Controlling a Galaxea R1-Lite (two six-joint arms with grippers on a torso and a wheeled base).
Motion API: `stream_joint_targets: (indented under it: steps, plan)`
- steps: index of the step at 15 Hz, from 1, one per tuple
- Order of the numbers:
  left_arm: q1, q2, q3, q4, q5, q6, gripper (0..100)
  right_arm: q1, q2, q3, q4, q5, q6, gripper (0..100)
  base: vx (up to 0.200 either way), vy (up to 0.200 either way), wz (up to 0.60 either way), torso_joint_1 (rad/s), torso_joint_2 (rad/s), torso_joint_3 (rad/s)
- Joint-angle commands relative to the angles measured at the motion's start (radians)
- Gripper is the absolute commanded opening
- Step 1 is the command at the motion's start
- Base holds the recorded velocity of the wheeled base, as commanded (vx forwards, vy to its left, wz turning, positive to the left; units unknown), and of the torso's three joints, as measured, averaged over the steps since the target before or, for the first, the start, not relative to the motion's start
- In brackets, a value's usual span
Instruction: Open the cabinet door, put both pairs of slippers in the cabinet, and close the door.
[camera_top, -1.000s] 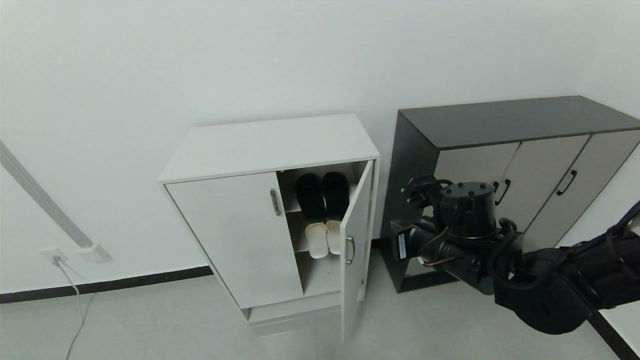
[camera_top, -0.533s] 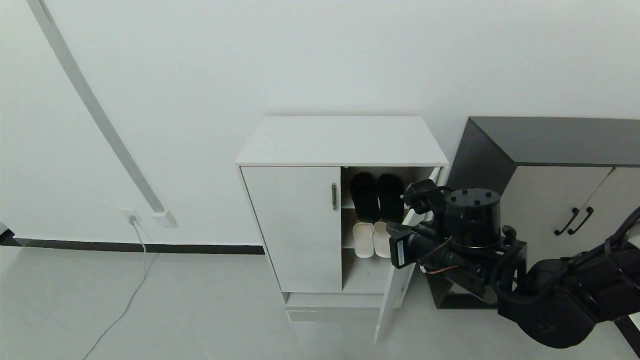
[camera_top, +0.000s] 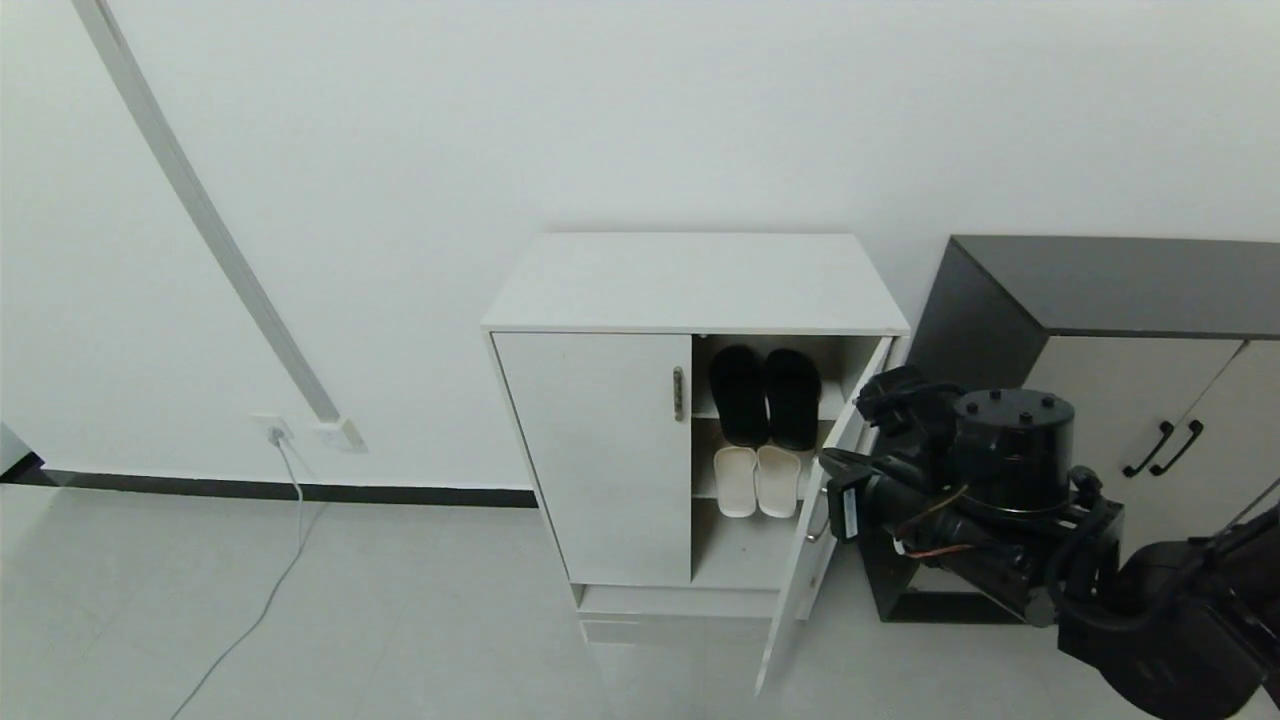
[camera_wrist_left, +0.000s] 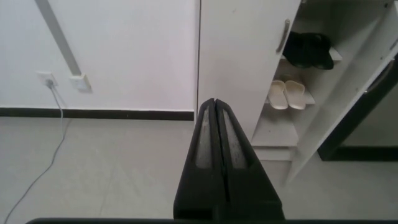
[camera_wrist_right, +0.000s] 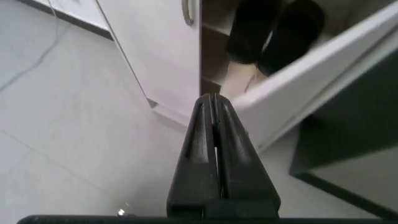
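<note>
With both pairs already stowed, it's all down to closing up! The black slippers (camera_top: 765, 397) sit on the upper shelf of the white cabinet (camera_top: 690, 285), out towards that shelf's front edge. The white slippers (camera_top: 757, 481) sit on the shelf below, also right at the front edge. The right-hand door (camera_top: 798, 600) is swung wide open, while the left-hand door (camera_top: 600, 450) is closed flat.

The right claw (camera_wrist_right: 212, 98) is clenched on nothing and hangs near the open door's free edge, on the outer side. Whether it touches the panel, I cannot tell. The left claw (camera_wrist_left: 214, 102) is also clenched and empty, well back from the cabinet.

My read is that the move is a push, not a grab. Keep those fingers together and lay them flat on the door's outer face, out near the handle (camera_top: 816, 522) and far from the hinge. Then sweep along the door's arc, easy at the finish. The risk I see is a slipper toe overhanging a shelf edge and stopping the door short.
</note>
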Motion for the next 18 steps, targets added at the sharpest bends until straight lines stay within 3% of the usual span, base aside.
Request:
stream_joint_targets:
  steps: [1, 3, 7, 10, 18]
  plan:
    - [0.001, 0.001, -0.001, 0.000, 0.000, 0.000, 0, -0.045, -0.121, 0.118, 0.002, -0.017, 0.000, 0, 0.000, 0.000, 0.00, 0.000, 0.00, 0.000]
    - [0.001, 0.001, -0.001, 0.000, 0.000, 0.001, 0, -0.054, -0.160, 0.224, -0.001, -0.014, 0.003, 0, 0.000, 0.000, 0.00, 0.000, 0.00, 0.000]
    - [0.001, 0.001, 0.000, 0.000, 0.000, 0.001, 0, -0.054, -0.168, 0.344, -0.030, -0.012, 0.033, 0, 0.200, 0.000, 0.00, -0.005, 0.00, 0.005]
    - [0.001, 0.001, 0.000, 0.000, 0.000, 0.001, 0, -0.054, -0.158, 0.413, -0.072, -0.004, 0.038, 0, 0.000, 0.000, 0.00, 0.000, 0.00, 0.000]
    - [0.001, 0.001, -0.001, 0.000, 0.000, 0.000, 0, -0.054, 0.013, 0.309, -0.089, 0.017, 0.080, 0, 0.000, 0.000, 0.00, 0.000, 0.00, 0.000]
